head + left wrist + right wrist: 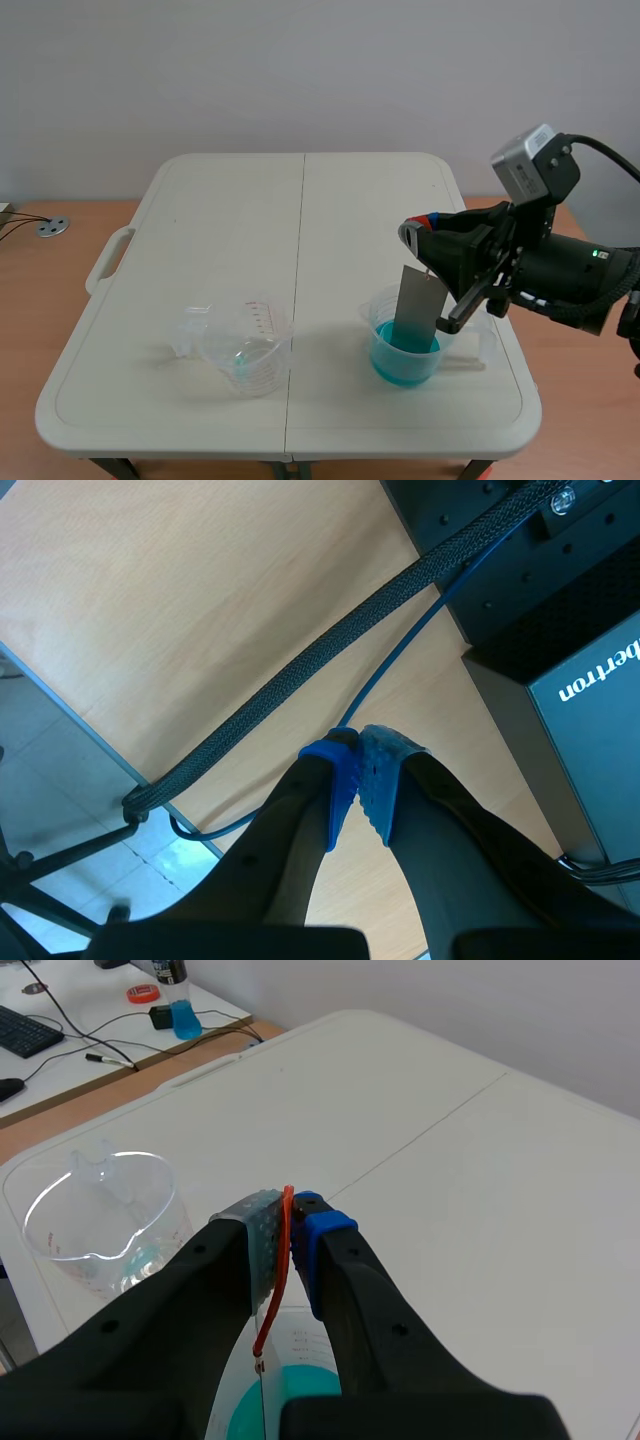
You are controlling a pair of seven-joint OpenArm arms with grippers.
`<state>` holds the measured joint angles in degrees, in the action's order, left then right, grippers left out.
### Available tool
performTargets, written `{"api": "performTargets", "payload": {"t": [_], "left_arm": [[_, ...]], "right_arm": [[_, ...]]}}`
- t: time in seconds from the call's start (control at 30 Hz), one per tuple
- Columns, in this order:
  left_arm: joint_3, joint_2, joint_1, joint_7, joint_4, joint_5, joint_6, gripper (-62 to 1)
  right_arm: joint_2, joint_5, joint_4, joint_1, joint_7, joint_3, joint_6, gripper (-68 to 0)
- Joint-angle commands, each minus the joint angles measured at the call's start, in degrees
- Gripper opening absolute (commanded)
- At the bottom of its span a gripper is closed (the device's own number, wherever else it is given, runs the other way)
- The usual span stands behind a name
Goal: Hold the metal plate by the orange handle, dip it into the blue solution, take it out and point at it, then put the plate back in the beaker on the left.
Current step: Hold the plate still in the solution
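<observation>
My right gripper point(428, 258) is shut on the orange handle point(276, 1272), a thin loop pinched between its pads. From it the grey metal plate point(419, 305) hangs upright, its lower end dipped in the blue solution point(404, 354) inside the right beaker point(388, 312). Under the fingers in the right wrist view, the blue solution point(296, 1406) and the plate's thin edge show. The clear beaker point(246, 345) stands on the table's left half and appears again as the beaker point(98, 1225) beyond the gripper. My left gripper point(359, 780) is shut on nothing, off the table over a wooden desk top.
The white folding table point(300, 220) has a middle seam. Cables point(330, 655) and a black box point(590, 710) lie beneath the left gripper. A desk with a keyboard, tape roll and blue bottle point(183, 1012) stands beyond the table's left edge.
</observation>
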<state>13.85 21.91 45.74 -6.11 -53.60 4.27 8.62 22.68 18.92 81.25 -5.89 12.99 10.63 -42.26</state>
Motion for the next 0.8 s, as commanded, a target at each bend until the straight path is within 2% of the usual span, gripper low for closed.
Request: {"api": "performTargets", "payload": {"t": [0.0,0.4,0.77], "left_arm": [[-0.24,-0.13,0.74,-0.37,-0.39,-0.13,0.13,-59.3],[-0.24,-0.13,0.74,-0.39,-0.39,-0.13,0.13,-59.3],[-0.24,-0.15,0.74,-0.52,-0.39,-0.17,0.13,-59.3]], "right_arm": [[0.52,0.61,0.31,0.98,0.92,-0.07,-0.46,-66.2],[1.33,0.79,3.45,0.9,1.51,-0.57,-0.46,-66.2],[4.17,1.2,11.82,-2.05,1.27,-2.03,-0.46,-66.2]]}}
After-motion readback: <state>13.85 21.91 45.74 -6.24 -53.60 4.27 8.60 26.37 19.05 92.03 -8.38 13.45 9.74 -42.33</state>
